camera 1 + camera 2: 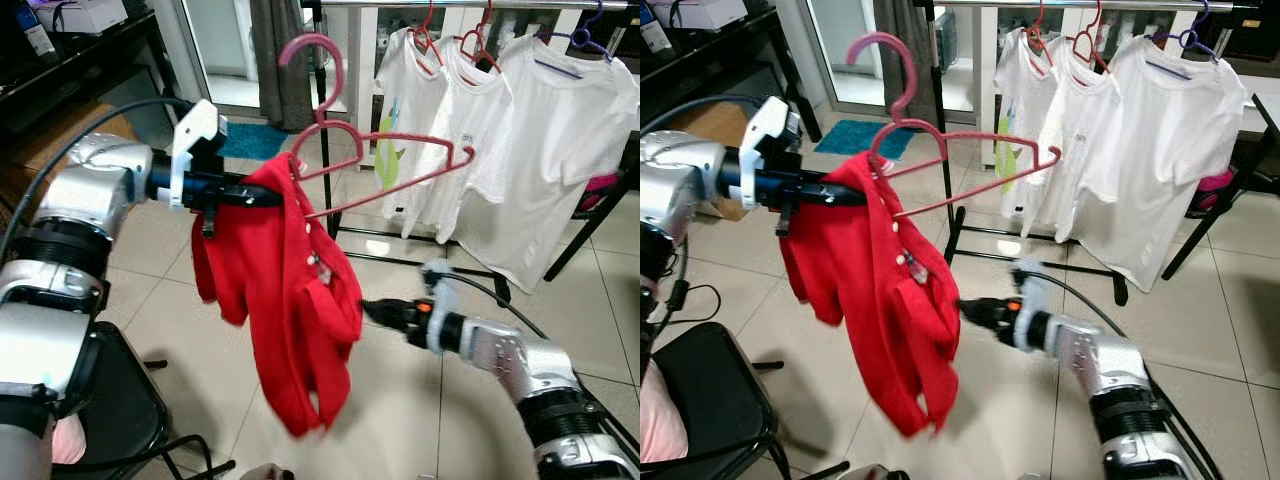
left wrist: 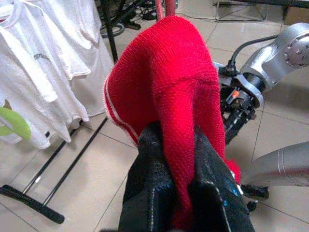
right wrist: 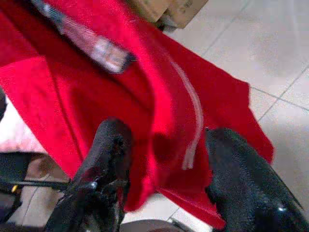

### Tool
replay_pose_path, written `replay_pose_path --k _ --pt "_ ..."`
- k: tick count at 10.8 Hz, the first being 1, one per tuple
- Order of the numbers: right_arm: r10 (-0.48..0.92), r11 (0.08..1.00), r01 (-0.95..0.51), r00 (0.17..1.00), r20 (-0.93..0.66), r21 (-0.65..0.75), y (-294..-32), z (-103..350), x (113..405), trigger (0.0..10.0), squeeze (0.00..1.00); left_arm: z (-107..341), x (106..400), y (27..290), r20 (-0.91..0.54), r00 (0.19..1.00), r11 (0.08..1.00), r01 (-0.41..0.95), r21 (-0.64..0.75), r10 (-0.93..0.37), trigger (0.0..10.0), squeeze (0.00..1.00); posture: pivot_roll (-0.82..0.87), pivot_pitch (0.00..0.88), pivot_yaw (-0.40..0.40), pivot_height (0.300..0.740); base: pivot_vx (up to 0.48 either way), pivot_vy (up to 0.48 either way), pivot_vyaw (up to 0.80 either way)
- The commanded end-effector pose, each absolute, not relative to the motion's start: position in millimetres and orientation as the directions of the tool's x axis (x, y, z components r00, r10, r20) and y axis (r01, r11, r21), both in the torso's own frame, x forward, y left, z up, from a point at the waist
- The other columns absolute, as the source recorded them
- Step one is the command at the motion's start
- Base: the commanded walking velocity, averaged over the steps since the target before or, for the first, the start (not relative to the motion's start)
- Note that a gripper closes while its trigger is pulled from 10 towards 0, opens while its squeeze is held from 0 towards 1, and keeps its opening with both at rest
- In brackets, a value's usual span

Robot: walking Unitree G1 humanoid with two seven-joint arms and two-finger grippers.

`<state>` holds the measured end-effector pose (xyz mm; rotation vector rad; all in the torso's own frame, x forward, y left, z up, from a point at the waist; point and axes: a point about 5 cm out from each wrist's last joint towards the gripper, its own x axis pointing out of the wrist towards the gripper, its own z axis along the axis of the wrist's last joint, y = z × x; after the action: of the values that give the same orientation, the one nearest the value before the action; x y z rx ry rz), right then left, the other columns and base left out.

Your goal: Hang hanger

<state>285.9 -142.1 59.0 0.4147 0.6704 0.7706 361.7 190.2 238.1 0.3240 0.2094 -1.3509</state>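
A red knitted sweater [image 1: 290, 300] hangs in the air, one shoulder draped over a pink hanger [image 1: 385, 150] whose hook [image 1: 315, 50] points up. My left gripper [image 1: 268, 197] is shut on the sweater's shoulder beside the hanger; in the left wrist view its black fingers [image 2: 149, 164] pinch the red knit. My right gripper [image 1: 372, 312] reaches in from the right at the sweater's side edge, about halfway down. Its fingers [image 3: 108, 145] stand open with red cloth just beyond them. A clothes rail [image 1: 450, 3] runs across the top, behind the hanger.
Three white T-shirts [image 1: 520, 130] hang from the rail on coloured hangers. The rack's black post [image 1: 322, 130] and floor bar [image 1: 400, 262] stand behind the sweater. A black chair [image 1: 120, 400] is at lower left, a dark shelf [image 1: 80, 60] at upper left.
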Motion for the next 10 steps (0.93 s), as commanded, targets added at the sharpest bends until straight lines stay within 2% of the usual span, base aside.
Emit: replay_pose_path --k 1,2,3,5,6,7,10 --pt "0.761 0.645 -0.503 0.491 -0.424 0.575 -135.6 54.1 279.9 10.0 0.64 247.9 361.4 192.0 -0.296 0.227 0.191 0.971 0.145 -0.928 0.0 0.00 -0.12 0.006 0.136 0.740 0.000 0.000 0.00" --pt "0.767 0.641 -0.505 0.450 -0.457 0.579 -128.5 46.5 273.7 10.0 0.00 251.2 360.3 189.2 -0.274 0.217 0.183 0.972 0.146 -0.937 0.0 0.00 -0.12 0.006 0.136 0.740 0.000 0.000 0.00" --pt "0.781 0.624 -0.518 0.401 -0.478 0.586 -123.4 41.0 266.9 10.0 0.00 253.2 359.8 188.8 -0.266 0.215 0.180 0.972 0.150 -0.939 0.0 0.00 -0.11 0.005 0.136 0.740 0.000 0.000 0.00" --pt "0.723 0.682 -0.512 0.363 -0.588 0.523 -130.3 23.5 261.7 10.0 0.00 262.3 360.3 192.1 -0.245 0.236 0.198 0.966 0.169 -0.941 0.0 0.00 -0.11 0.001 0.133 0.740 0.000 0.000 0.00" --pt "0.708 0.693 -0.513 0.351 -0.613 0.507 -132.9 18.6 259.5 5.3 0.00 265.4 360.1 194.0 -0.239 0.246 0.208 0.962 0.175 -0.939 0.0 0.00 -0.10 0.000 0.130 0.740 0.000 0.000 0.00" --pt "0.678 0.716 -0.509 0.349 -0.647 0.477 -137.2 13.5 259.2 0.0 0.00 266.4 359.7 196.2 -0.240 0.255 0.216 0.960 0.178 -0.937 0.0 0.00 -0.10 0.000 0.129 0.740 0.000 0.000 0.00" --pt "0.563 0.809 -0.446 0.400 -0.723 0.383 -150.1 -10.9 264.2 0.0 0.00 263.4 355.4 203.6 -0.259 0.268 0.226 0.957 0.180 -0.928 0.0 0.00 -0.10 0.000 0.137 0.740 0.000 0.000 0.00"
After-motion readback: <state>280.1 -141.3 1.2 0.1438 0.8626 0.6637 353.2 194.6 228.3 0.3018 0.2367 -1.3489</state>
